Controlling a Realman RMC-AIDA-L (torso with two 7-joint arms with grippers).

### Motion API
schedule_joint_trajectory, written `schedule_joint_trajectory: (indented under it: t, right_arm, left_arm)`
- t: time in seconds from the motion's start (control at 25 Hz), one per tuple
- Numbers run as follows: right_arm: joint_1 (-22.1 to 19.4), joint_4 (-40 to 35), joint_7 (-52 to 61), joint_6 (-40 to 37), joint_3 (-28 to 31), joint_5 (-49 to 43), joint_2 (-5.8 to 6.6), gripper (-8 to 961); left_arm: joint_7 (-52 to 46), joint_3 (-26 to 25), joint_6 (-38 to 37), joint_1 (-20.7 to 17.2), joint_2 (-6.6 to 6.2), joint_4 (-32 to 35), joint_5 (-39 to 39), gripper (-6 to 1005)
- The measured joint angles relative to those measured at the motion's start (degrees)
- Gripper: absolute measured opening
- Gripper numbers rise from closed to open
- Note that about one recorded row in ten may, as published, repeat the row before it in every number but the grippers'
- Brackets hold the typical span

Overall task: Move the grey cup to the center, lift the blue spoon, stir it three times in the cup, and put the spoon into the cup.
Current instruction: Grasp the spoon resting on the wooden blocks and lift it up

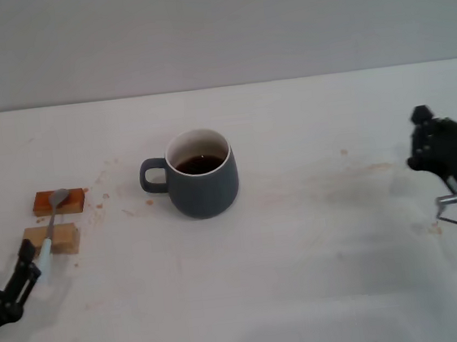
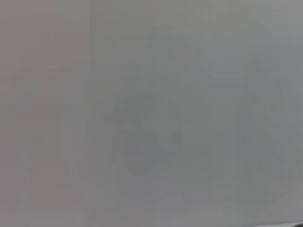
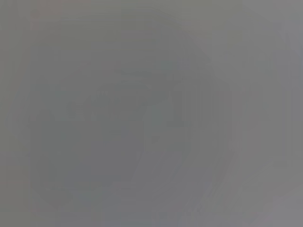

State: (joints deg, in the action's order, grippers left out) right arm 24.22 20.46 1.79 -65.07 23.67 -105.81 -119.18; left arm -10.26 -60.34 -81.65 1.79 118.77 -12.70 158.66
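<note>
Cup [image 1: 200,174] stands upright near the table's [image 1: 321,275] middle, so moving looks done. Spoon [image 1: 52,226] lies across two blocks [image 1: 54,222], unlifted; left gripper [image 1: 32,259] hovers left of its handle tip, fingers parted. Right gripper [image 1: 435,149]: grip unclear.

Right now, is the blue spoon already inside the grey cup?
No, the blue spoon lies across two wooden blocks left of the grey cup.

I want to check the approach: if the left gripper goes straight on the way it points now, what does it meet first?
Most likely nothing on the table: the left gripper points past the left of the blue spoon, toward the back of the table. Depth is unclear from the head view.
</note>
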Motion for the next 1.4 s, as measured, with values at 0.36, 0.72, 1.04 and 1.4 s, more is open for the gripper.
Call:
schedule_joint_trajectory:
  t: [0.36,0.72,1.04,1.4]
  right_arm:
    - [-2.76,-1.31,0.05,-4.45,1.98,0.09,0.04,-2]
    - [-2.58,-1.39,0.16,-4.24,1.99,0.09,0.01,-2]
    - [-2.39,-1.39,0.2,-4.17,1.99,0.09,0.0,-2]
    - [-2.37,-1.23,0.23,-4.17,1.99,0.02,0.0,-2]
  left_arm:
    - [0.08,3.18,5.34,0.87,0.05,-1.65,0.25,840]
    - [0.31,3.87,10.36,1.59,0.06,-2.16,0.2,840]
    - [0.37,3.92,12.54,2.23,0.06,-2.16,-0.05,841]
    - [0.53,3.92,14.19,2.69,0.06,-2.15,-0.11,841]
